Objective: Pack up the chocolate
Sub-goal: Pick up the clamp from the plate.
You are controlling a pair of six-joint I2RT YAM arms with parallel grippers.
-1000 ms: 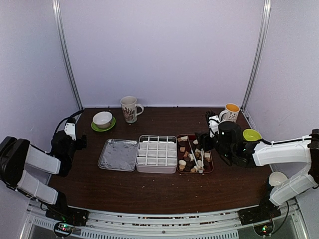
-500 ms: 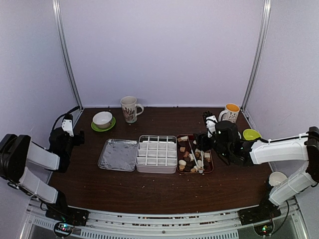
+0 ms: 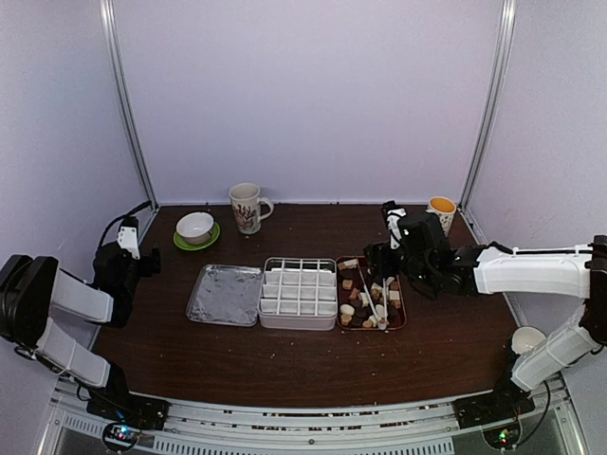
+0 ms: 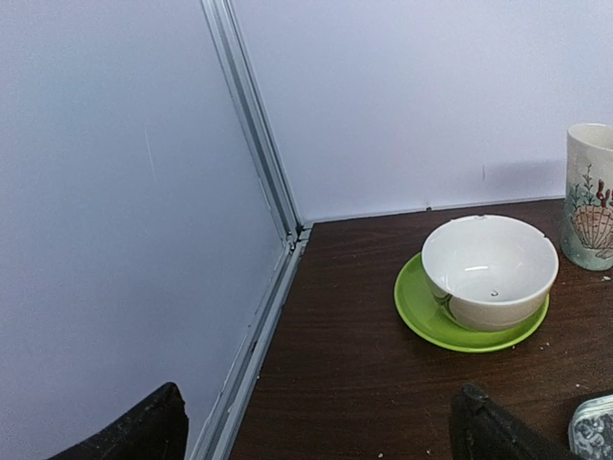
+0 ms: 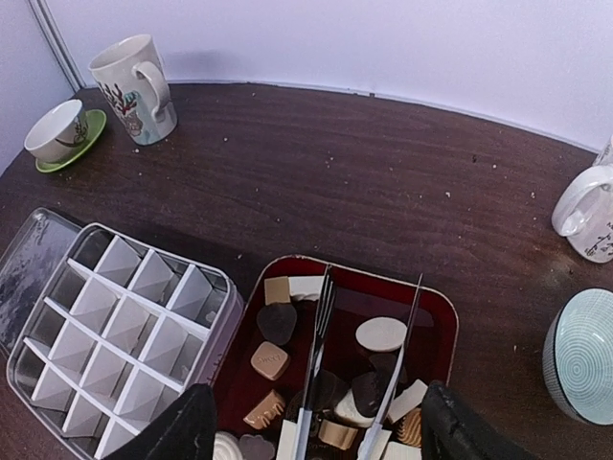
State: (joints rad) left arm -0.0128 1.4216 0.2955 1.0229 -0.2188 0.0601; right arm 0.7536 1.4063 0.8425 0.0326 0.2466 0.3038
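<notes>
Plainly, the fingers (image 5: 180,431) of the right gripper (image 5: 321,436) stand wide apart with nothing between them, poised just above the tongs (image 5: 318,326). These lie across the chocolate (image 5: 271,360) heaped in the dark red tray (image 5: 448,321). Just beside the tray sits the white divided box (image 5: 124,326), every cell bare, so no packing is done; the step in hand looks like fetching the tongs. Next, that gripper needs to sink lower and close around both tong arms without scattering pieces. Well apart, near the bowl (image 4: 490,268), the left gripper (image 4: 316,446) hangs fully open, holding nothing.
</notes>
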